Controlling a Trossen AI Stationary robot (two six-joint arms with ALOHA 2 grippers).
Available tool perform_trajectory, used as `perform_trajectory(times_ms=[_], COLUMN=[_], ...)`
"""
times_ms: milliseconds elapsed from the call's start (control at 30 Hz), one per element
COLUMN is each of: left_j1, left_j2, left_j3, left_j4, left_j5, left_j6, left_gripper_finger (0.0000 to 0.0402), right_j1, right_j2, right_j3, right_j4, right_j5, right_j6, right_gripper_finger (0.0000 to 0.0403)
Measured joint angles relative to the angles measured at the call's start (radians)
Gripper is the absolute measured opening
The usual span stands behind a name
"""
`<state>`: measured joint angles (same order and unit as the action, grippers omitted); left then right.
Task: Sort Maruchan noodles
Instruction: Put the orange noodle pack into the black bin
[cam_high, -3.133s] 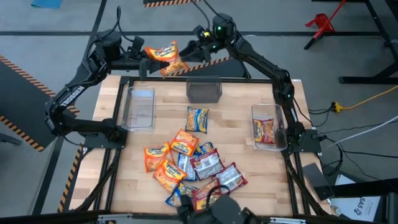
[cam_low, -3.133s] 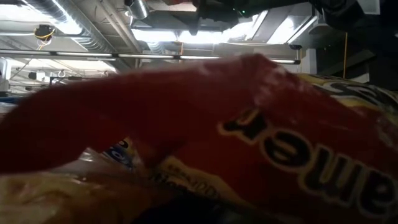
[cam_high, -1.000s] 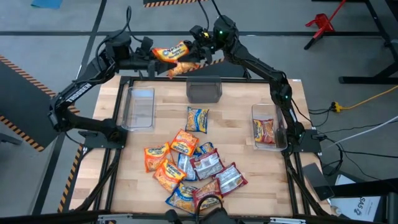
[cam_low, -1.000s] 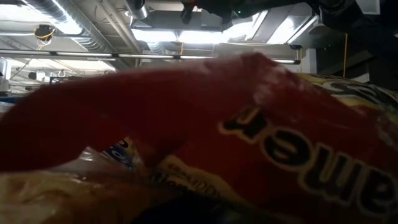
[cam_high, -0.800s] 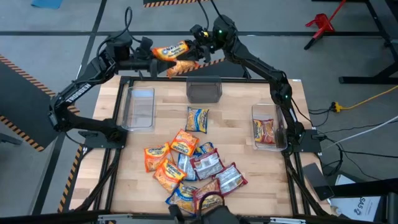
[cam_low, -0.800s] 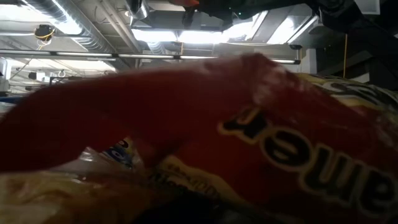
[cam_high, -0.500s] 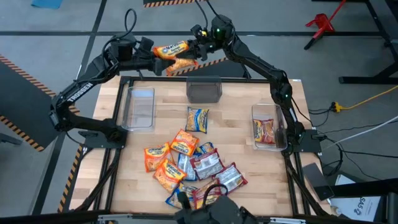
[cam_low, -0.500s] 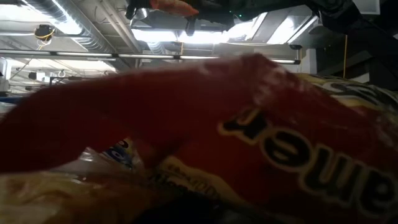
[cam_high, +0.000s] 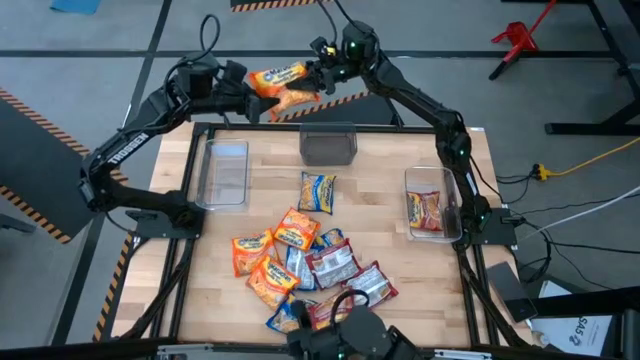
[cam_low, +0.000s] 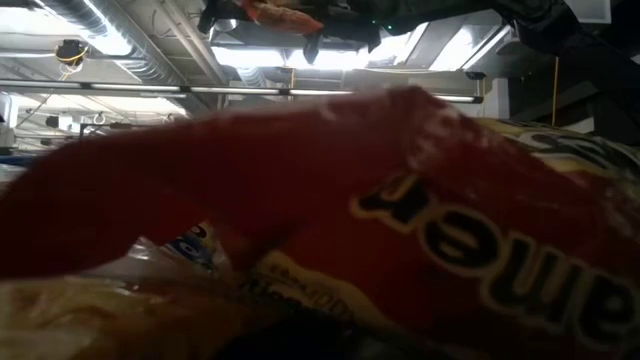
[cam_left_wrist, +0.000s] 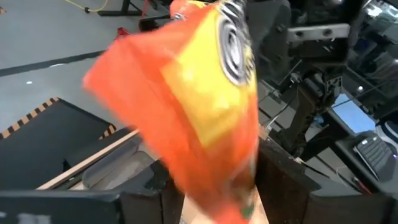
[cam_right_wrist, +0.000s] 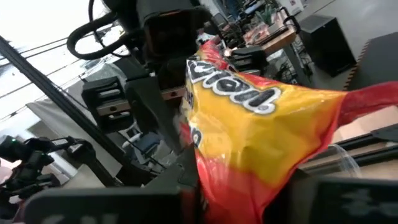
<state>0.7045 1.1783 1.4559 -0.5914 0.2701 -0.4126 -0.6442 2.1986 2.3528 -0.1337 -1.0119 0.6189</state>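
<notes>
An orange Maruchan noodles packet (cam_high: 279, 75) hangs in the air over the table's far edge, with more orange film (cam_high: 292, 98) just below it; one packet or two, I cannot tell. My left gripper (cam_high: 255, 90) comes at it from the left and my right gripper (cam_high: 312, 80) from the right. The right is nearly shut on it; the left is opening. The low view shows them at its very top, with the packet (cam_low: 278, 12) between them. Several more packets lie in a pile (cam_high: 305, 268) near the front edge. My left gripper has the packet's lower end (cam_left_wrist: 214, 186) between its two fingers (cam_left_wrist: 169, 190). It reaches in nearly level from the table's left side. The packet stands up from the fingers, clear of the table. My right gripper pinches the packet's other end (cam_right_wrist: 239, 180) between its two fingers (cam_right_wrist: 186, 180), coming level from the table's right side. The packet is clear of everything below.
Three clear bins stand on the table: one at the left (cam_high: 225, 172), one at the far middle (cam_high: 328, 145), one at the right (cam_high: 447, 205) holding a red packet (cam_high: 425, 208). A blue-and-yellow packet (cam_high: 317, 192) lies alone mid-table. A red packet (cam_low: 330, 220) blocks most of the low view.
The left gripper has sunk a little, and it and the orange packet now show at the top of the low view. The left gripper has turned a little, and the packet has tipped slightly between the two grippers.
</notes>
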Motion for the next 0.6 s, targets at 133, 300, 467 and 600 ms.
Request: perform_trajectory(times_ms=[133, 300, 467, 600], left_j1=[0.028, 0.057, 0.062, 0.062], left_j2=[-0.045, -0.096, -0.125, -0.142], left_j3=[0.000, 0.000, 0.001, 0.001], left_j4=[-0.025, -0.092, -0.143, -0.167], left_j5=[-0.044, -0.093, -0.134, -0.151], left_j6=[0.006, 0.007, 0.007, 0.028], left_gripper_finger=[0.0176, 0.0179, 0.0179, 0.0179], right_j1=[-0.026, -0.067, -0.105, -0.103], right_j2=[-0.001, -0.003, -0.003, -0.003], right_j3=[0.001, 0.002, 0.001, 0.001], right_j4=[-0.001, -0.104, -0.427, -0.637], right_j5=[0.013, 0.046, 0.227, 0.279], right_j6=[0.008, 0.066, 0.013, -0.107], right_gripper_finger=[0.0060, 0.0059, 0.0059, 0.0059])
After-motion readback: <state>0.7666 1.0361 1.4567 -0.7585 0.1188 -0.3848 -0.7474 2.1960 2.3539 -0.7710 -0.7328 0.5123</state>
